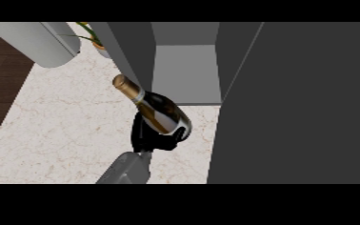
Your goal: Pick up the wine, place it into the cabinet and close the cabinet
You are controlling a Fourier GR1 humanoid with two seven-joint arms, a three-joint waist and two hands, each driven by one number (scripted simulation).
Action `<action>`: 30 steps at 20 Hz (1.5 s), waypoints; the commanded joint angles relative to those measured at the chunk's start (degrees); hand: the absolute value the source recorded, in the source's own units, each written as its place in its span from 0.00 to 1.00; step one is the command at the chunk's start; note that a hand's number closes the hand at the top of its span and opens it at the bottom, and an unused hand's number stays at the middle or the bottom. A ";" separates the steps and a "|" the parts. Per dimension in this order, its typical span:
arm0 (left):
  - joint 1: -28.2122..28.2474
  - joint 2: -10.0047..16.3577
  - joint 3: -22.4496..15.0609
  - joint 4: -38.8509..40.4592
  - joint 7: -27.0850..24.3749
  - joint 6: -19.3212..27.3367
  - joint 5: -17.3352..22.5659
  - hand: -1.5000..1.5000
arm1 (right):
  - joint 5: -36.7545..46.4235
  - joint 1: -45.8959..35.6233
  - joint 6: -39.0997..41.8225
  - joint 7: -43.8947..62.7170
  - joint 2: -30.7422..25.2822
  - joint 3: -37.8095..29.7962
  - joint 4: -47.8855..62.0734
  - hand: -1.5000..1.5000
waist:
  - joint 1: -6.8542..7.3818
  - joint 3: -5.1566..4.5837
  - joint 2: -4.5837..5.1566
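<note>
The wine bottle (159, 110) is dark, with a gold foil neck and a pale label. It is tilted, its neck pointing up and left toward the cabinet's left wall (134, 52). My left hand (151, 139) is curled round the bottle's lower part and hides its base, just in front of the cabinet's opening. The grey cabinet (186, 74) stands open, showing its pale inner floor. Its dark door (288, 105) swings out toward me and fills the right side of the view. My right hand does not show.
The marble counter (63, 124) stretches to the left, ending at a dark wooden floor (10, 76). A pale rounded appliance (42, 43) and a potted plant (96, 39) stand at the back left.
</note>
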 commanded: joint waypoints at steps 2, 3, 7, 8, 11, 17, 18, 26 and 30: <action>-4.18 -0.01 1.03 1.66 1.91 0.14 0.69 1.00 | 3.09 4.15 0.56 -2.94 1.66 3.63 -2.26 0.00 | 0.08 0.02 -0.05; -7.75 -0.01 -3.37 4.90 -3.67 3.41 6.15 1.00 | 2.04 -1.15 -0.75 -2.05 1.22 1.92 2.00 0.00 | -0.26 -0.01 0.07; -11.76 -0.01 -2.38 8.71 -3.21 4.33 7.53 1.00 | -0.36 3.00 0.00 0.91 0.35 2.86 -4.34 0.00 | -0.53 0.00 0.04; -13.04 -0.01 -2.16 7.73 -1.57 5.06 8.40 1.00 | -0.63 -2.32 -1.12 -0.19 0.15 0.02 1.06 0.00 | -0.24 0.00 0.07; -17.20 -0.01 0.74 12.99 -1.09 2.68 11.02 1.00 | -2.40 3.72 0.26 0.34 -0.13 0.11 -3.83 0.00 | -0.74 0.01 0.11; -21.74 -0.01 -0.06 15.51 -0.92 4.51 13.95 1.00 | 0.35 -3.95 -1.24 -0.18 0.21 0.70 2.02 0.00 | -0.64 -0.01 0.16; -21.10 -0.01 0.98 16.10 -2.38 2.91 13.32 1.00 | -4.12 -4.18 -0.89 1.68 -1.42 -3.45 1.53 0.00 | -0.55 0.00 0.14; -30.74 -0.01 6.00 26.63 -0.06 0.64 13.32 1.00 | -0.75 -1.31 -0.03 -1.10 -0.28 0.08 2.19 0.00 | -0.62 0.00 0.20; -38.78 -0.01 8.01 33.39 1.47 1.19 14.22 1.00 | -1.36 1.60 1.76 -4.54 0.08 0.34 2.29 0.00 | -1.81 0.01 0.56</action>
